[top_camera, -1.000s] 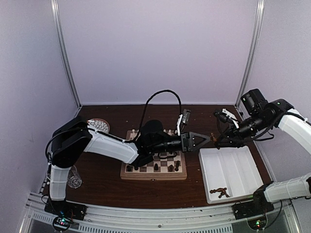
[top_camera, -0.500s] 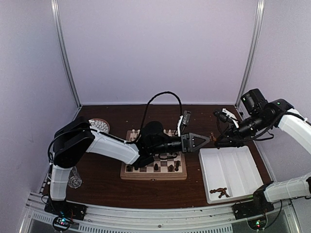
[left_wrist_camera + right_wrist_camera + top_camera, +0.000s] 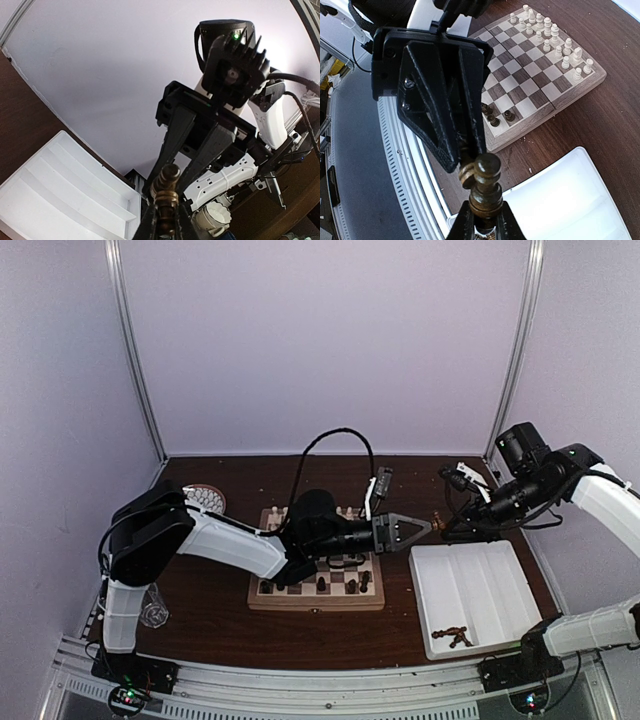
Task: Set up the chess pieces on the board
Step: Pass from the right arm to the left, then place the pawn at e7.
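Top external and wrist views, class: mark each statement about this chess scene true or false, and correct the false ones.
1. The white tray holds a few dark pieces at its near end. True.
2. The right claw grips a cream piece. False: it grips a dark brown piece.
3. The two arms meet over the middle of the board. False: the left claw meets the right one past the board's right side, near the tray's far corner.
4. Cream pieces stand along one edge of the board. True.

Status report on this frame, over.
Left gripper, right gripper both shut on one dark chess piece. Held mid-air between board and tray. Nothing in the way.
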Action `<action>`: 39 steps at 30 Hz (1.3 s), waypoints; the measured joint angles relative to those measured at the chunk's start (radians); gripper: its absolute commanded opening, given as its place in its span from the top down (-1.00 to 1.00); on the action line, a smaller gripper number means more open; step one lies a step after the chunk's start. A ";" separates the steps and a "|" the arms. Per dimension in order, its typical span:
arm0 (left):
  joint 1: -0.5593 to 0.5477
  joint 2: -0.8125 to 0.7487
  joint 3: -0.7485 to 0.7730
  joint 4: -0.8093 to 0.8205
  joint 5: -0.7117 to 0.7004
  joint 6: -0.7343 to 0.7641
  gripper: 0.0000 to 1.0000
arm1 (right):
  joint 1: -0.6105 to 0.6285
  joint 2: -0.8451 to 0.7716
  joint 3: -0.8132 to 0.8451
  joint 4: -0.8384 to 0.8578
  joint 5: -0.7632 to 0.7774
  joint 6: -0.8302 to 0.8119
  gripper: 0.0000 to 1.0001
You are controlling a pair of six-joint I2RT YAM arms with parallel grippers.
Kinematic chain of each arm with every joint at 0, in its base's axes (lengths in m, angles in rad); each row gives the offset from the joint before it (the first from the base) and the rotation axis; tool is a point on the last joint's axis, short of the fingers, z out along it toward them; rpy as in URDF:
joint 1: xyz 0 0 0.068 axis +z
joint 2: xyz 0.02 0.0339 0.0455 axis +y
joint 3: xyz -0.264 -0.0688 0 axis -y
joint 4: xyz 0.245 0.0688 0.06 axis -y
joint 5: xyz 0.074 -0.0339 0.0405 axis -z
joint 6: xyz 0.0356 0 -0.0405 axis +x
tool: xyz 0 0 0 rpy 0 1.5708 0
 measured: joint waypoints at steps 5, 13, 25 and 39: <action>0.006 -0.010 -0.005 -0.075 -0.001 0.002 0.90 | -0.016 0.000 -0.007 0.004 0.038 -0.004 0.97; 0.071 -0.213 0.085 -0.844 -0.001 0.256 0.89 | -0.031 -0.002 -0.122 0.043 0.152 -0.055 0.96; 0.097 -0.111 0.703 -2.178 -0.316 0.780 0.87 | -0.031 -0.002 -0.213 0.110 0.231 -0.087 0.94; 0.134 0.021 0.677 -2.456 -0.399 0.844 0.86 | -0.031 0.000 -0.216 0.116 0.231 -0.087 0.94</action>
